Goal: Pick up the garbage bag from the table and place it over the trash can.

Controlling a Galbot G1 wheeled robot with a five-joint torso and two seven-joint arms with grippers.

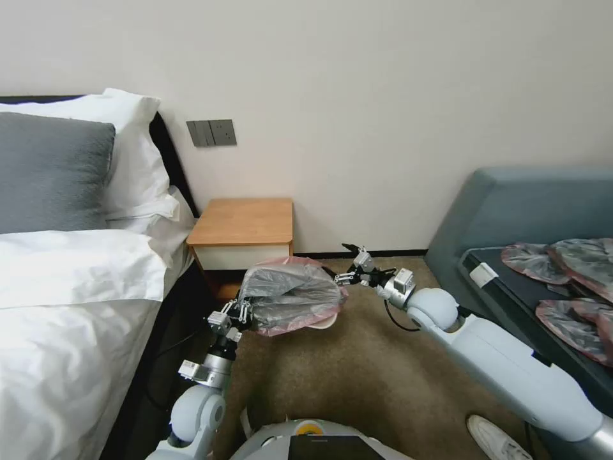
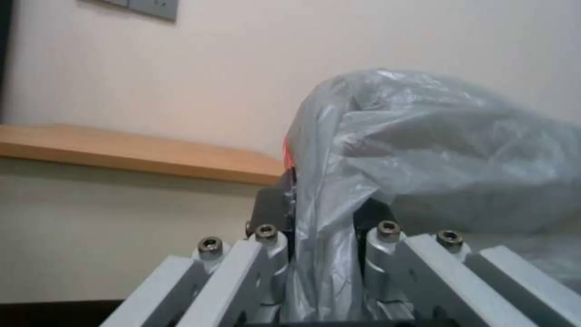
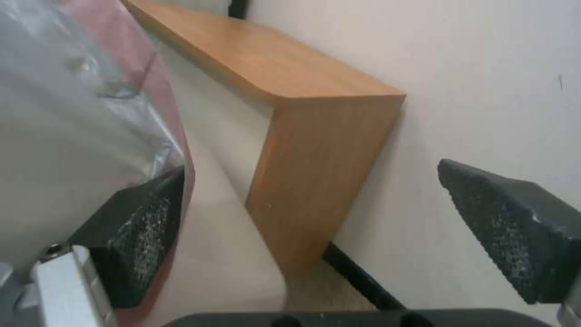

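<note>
Translucent grey plastic, the pink-rimmed garbage bag is stretched over the cream-white trash can, not yet fully seated, below the orange-brown wooden table. Its near-left edge is pinched by the left gripper; the right gripper, nearer the far-right rim, is spread wide, one pad touching the plastic.

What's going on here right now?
The garbage bag is spread over the trash can on the carpet in front of the table. The left gripper is shut on the bag's near-left edge. The right gripper sits at the far-right rim, jaws open, one pad against the plastic.
</note>
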